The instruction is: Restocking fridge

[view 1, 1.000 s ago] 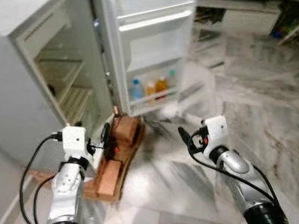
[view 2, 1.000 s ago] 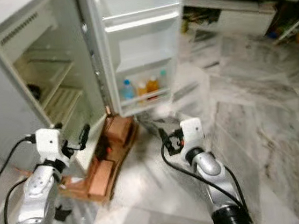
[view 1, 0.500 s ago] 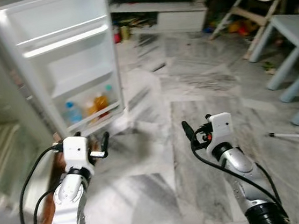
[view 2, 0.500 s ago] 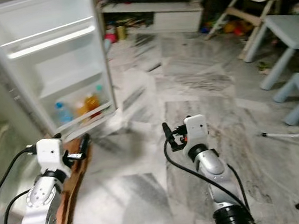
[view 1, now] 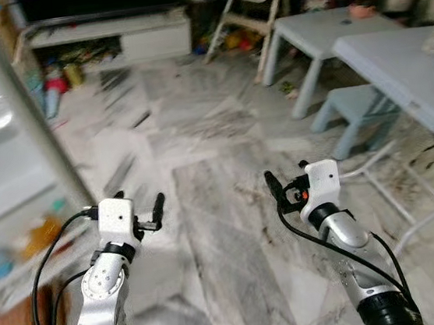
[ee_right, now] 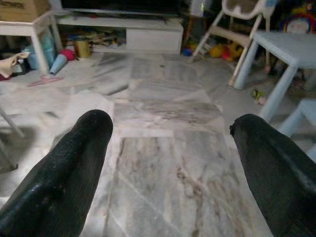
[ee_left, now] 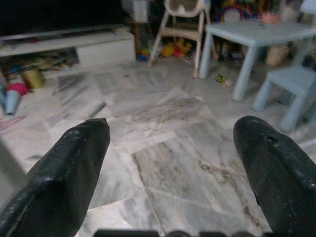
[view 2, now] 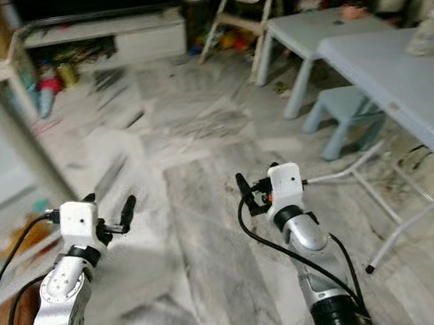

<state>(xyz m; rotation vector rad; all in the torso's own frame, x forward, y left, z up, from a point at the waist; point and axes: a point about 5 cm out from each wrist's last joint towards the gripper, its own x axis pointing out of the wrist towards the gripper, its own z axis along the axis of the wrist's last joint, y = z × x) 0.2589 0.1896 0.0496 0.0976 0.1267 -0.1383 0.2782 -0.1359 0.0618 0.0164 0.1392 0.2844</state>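
Fridge door [view 1: 0, 148]: open, at the left edge of the head views, blurred; bottles [view 1: 40, 230] on its lower shelf, one orange, one blue-capped, details indistinct.
Left gripper [ee_left: 170, 148]: raised over bare marble floor [view 1: 222, 209], jaws released and wide apart, grasping nothing.
Right gripper [ee_right: 173, 143]: raised likewise over the floor, jaws released, grasping nothing.
Pale blue worktop [view 1: 401, 55]: along the right, with a small blue stool [view 1: 348, 108] beside it.
Second blue table [view 1: 319, 29]: further back.
High chair [view 1: 250, 2]: near the far wall.
Low white TV unit [view 1: 109, 37]: against the far wall, clutter on the floor before it.
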